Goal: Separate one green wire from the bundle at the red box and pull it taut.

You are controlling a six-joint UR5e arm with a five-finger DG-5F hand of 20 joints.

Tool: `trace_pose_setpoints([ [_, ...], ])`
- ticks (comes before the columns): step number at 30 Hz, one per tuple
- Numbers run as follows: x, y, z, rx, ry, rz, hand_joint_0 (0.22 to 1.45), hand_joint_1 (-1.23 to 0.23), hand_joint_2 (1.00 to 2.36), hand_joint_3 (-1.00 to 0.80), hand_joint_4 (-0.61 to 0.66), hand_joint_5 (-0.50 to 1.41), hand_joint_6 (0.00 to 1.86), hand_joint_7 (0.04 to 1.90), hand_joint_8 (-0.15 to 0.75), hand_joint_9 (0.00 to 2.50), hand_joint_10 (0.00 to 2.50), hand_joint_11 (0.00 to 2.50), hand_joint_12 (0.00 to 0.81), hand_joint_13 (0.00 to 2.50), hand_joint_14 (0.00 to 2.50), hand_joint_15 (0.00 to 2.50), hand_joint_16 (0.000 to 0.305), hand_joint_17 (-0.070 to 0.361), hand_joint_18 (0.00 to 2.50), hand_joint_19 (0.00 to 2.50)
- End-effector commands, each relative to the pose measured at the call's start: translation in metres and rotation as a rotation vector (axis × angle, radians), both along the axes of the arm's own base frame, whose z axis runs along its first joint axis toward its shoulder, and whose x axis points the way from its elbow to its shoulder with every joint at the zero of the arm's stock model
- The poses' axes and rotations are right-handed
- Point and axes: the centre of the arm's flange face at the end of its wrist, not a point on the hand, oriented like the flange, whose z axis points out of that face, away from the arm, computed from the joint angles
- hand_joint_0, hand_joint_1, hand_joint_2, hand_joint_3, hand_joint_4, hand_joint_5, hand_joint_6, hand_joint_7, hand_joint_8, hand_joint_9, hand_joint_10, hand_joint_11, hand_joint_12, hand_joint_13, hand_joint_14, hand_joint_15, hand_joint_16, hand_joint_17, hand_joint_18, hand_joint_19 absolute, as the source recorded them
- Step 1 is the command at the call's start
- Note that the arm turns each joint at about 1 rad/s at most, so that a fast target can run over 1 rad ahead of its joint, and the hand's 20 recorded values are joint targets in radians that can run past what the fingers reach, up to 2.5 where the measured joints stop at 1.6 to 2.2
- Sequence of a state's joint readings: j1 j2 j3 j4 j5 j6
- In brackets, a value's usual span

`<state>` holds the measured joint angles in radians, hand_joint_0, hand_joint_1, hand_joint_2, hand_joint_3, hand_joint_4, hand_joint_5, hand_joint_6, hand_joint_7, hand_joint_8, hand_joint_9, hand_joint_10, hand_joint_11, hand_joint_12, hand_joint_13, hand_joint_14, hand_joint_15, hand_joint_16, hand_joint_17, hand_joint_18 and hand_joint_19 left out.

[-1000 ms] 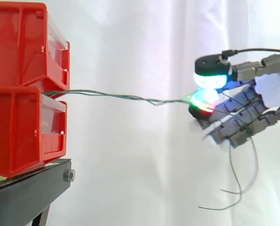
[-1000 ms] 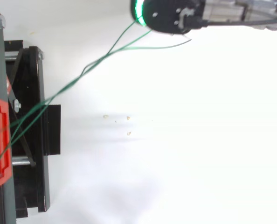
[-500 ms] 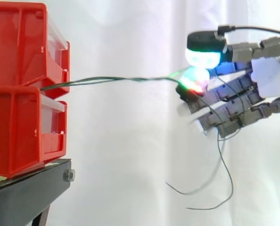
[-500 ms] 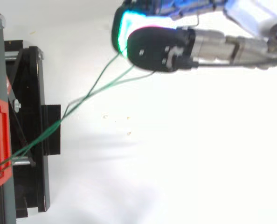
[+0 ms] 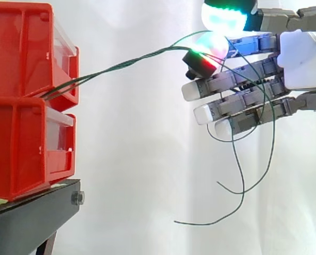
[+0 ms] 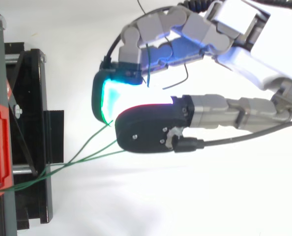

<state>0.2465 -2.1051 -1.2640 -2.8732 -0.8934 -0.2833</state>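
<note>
Green wires (image 5: pixel 121 65) run as a twisted bundle from the gap between the two stacked red boxes (image 5: pixel 25 101) up and right to my hand (image 5: pixel 301 58). In the top view the green wires (image 6: pixel 82 157) fan out from the red box (image 6: pixel 1 152) toward my hand (image 6: pixel 234 29). The thumb pad and a glowing fingertip (image 5: pixel 203 61) pinch the wires high at the upper right. Loose wire ends (image 5: pixel 238 191) hang below the fingers in loops. The stretch between box and hand slopes upward, nearly straight.
The red boxes sit on a black stand (image 5: pixel 35 212) at the lower left, also seen as the black stand (image 6: pixel 30 147) from above. A white curtain is behind everything. Open space lies below and to the left of the hand.
My hand has risen and shifted left toward the boxes, carrying the pinched wires. The wire span went from level to sloping upward. The loose ends still hang below the hand.
</note>
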Motion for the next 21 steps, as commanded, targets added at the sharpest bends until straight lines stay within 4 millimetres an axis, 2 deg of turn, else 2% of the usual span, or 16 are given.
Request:
trace_pose_setpoints([
  [1,-0.005,0.005,-0.019,0.04,-0.015,0.014,0.62,-0.76,1.02,-0.08,-0.06,-0.16,0.9,1.12,0.231,0.74,0.01,0.42,0.348,0.74,0.02,0.46,0.048,0.108,0.62,0.49],
  [5,-0.009,0.007,-0.045,0.168,-0.119,0.044,0.62,-0.75,1.02,-0.07,-0.06,-0.16,0.9,1.12,0.231,0.75,0.02,0.45,0.35,0.75,0.02,0.46,0.048,0.109,0.63,0.49],
  [7,-0.007,0.01,-0.049,0.202,-0.174,0.067,0.62,-0.75,1.02,-0.07,-0.06,-0.16,0.9,1.12,0.231,0.75,0.02,0.45,0.352,0.75,0.02,0.46,0.048,0.109,0.63,0.5],
  [9,-0.003,0.013,-0.045,0.207,-0.221,0.086,0.62,-0.75,1.02,-0.07,-0.06,-0.16,0.91,1.12,0.232,0.75,0.02,0.44,0.352,0.75,0.02,0.46,0.048,0.108,0.63,0.5],
  [21,-0.003,0.016,-0.046,0.193,-0.21,0.092,0.62,-0.75,1.02,-0.06,-0.06,-0.16,0.91,1.1,0.243,0.77,0.02,0.47,0.353,0.76,0.02,0.47,0.048,0.109,0.64,0.5],
])
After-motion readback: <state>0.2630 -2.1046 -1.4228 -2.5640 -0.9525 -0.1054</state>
